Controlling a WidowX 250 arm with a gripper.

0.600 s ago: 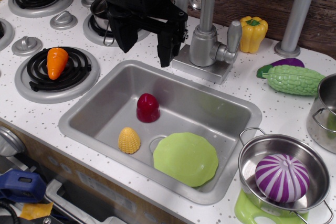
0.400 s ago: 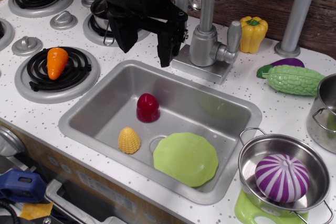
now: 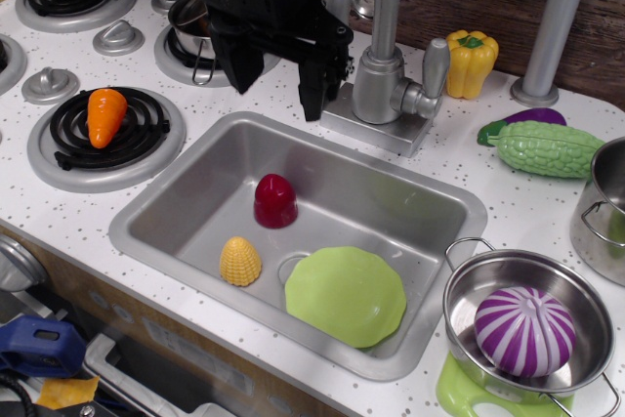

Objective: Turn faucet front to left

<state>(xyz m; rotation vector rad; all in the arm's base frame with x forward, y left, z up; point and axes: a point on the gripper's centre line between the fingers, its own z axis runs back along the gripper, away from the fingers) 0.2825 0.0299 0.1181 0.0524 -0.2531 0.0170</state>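
Note:
The faucet (image 3: 383,75) is a silver-grey toy tap on a square base plate behind the sink. Its gooseneck spout rises and curves over toward the left, with its tip hidden behind my gripper. Its lever handle (image 3: 433,67) sticks out to the right. My black gripper (image 3: 277,88) hangs just left of the faucet, over the sink's back rim. Its two fingers (image 3: 313,88) point down, spread apart, with nothing between them.
The sink (image 3: 156,204) holds a dark red piece (image 3: 274,199), a yellow corn (image 3: 239,261) and a green plate (image 3: 345,295). A carrot (image 3: 104,114) lies on the burner at left. A yellow pepper (image 3: 471,62), grey pole (image 3: 554,21), green gourd (image 3: 547,148) and a pot with a purple ball (image 3: 525,331) stand at right.
My gripper has shifted slightly to the right, toward the faucet. The faucet and the other things have not moved.

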